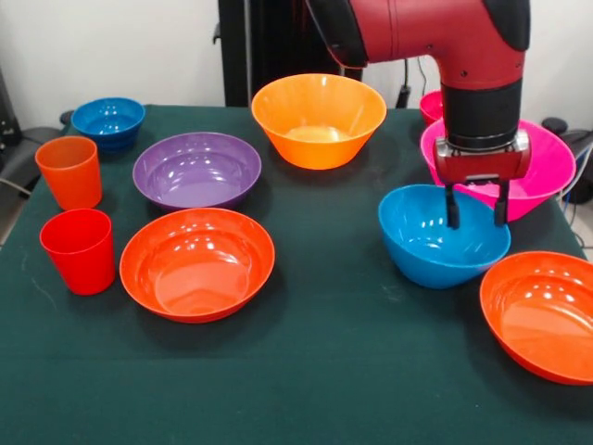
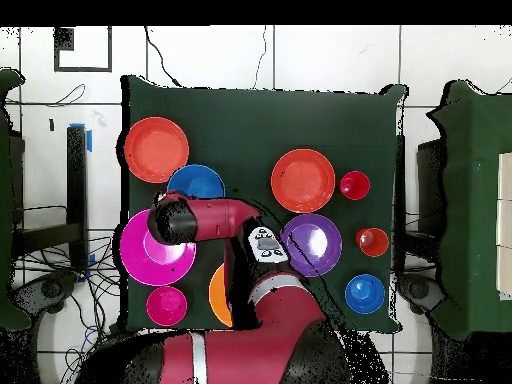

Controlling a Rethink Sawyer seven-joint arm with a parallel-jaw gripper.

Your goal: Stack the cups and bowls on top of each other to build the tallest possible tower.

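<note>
Red-orange bowl (image 1: 542, 315) nearest; end effector (image 1: 477, 215) fingers apart w/ blue bowl (image 1: 435, 243) rim between.

purple bowl (image 1: 196, 170), blue bowl (image 1: 439, 234), red cup (image 1: 79, 250)

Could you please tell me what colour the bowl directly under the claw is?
Blue: the bowl under the claw shows best in the front view.

The red and black arm (image 1: 435, 42) bends down from the upper right of the front view, its wrist vertical and its gripper (image 1: 476, 218) pointing straight down, the two dark fingers (image 1: 454, 208) hanging parallel with a gap between them.
</note>
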